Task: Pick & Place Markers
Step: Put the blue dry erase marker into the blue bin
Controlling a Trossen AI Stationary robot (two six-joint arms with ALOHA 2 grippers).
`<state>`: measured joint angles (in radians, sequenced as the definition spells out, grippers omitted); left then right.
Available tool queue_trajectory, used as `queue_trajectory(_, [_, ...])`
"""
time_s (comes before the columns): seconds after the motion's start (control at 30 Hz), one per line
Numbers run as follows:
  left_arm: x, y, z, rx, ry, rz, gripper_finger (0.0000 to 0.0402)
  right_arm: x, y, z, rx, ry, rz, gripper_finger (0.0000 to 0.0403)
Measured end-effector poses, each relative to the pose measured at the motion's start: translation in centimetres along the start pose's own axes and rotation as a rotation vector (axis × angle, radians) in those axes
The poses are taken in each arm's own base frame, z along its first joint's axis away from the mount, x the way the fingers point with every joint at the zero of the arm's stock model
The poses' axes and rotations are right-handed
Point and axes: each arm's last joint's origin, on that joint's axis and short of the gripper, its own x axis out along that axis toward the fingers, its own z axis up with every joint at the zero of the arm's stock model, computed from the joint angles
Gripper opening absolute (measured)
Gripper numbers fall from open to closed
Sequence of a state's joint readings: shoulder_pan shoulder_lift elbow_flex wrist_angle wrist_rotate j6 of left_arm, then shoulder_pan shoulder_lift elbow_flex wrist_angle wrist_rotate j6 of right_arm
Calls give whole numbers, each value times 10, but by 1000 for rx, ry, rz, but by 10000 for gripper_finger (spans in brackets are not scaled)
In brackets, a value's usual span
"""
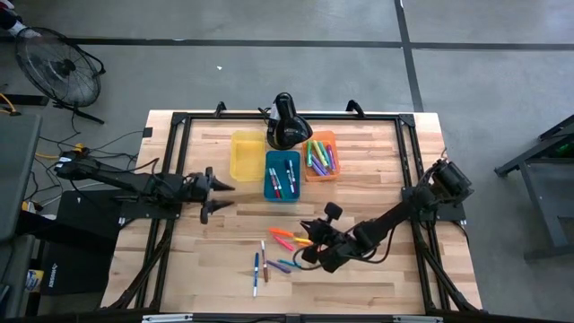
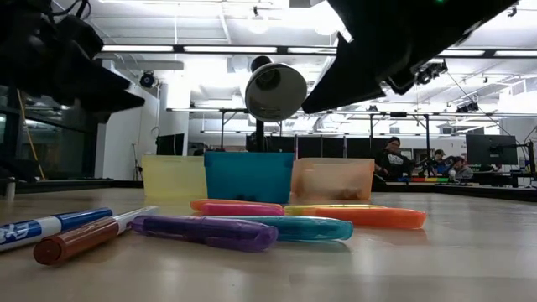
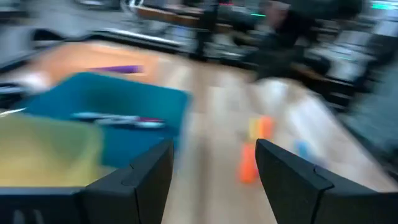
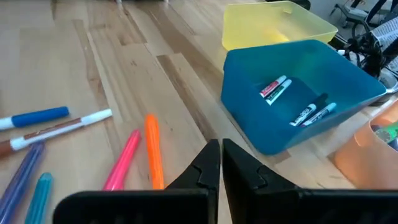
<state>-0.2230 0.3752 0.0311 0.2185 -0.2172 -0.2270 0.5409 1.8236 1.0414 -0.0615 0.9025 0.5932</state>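
Several loose markers [image 1: 278, 251] lie flat on the wooden table near its front middle: orange [image 4: 153, 152], pink [image 4: 123, 163], blue [image 4: 37, 117], brown-and-white [image 4: 56, 130], purple [image 4: 22, 174] and teal [image 4: 40, 194]. More markers lie inside the blue bin [image 1: 282, 175] and the orange bin [image 1: 321, 157]; the yellow bin [image 1: 246, 154] stands beside them. My right gripper [image 4: 221, 163] is shut and hangs just right of the loose markers [image 1: 308, 248], with nothing between its fingers. My left gripper [image 1: 215, 196] is open at the table's left, level, facing the bins [image 3: 214, 168].
A black lamp-like camera stand [image 1: 287, 121] rises behind the bins at the far edge. A black frame [image 1: 179, 121] runs round the table. Bare wood lies between the bins and the loose markers and along the near edge. People sit in the room beyond [image 2: 390, 159].
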Motion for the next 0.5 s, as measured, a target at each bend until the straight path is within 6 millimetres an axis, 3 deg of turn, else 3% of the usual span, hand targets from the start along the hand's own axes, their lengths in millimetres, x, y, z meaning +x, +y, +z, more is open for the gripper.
queue_trajectory(0.13, [0,-6,2,16,23,-177,224,3,-3,2,-10,-3,-18,7])
queue_trajectory(0.23, [0,-8,8,22,61,-200,224,5,-4,2,-18,-1,-23,22])
queue_trajectory(0.5, [7,-15,26,37,217,-195,224,4,-8,4,-46,5,-41,114])
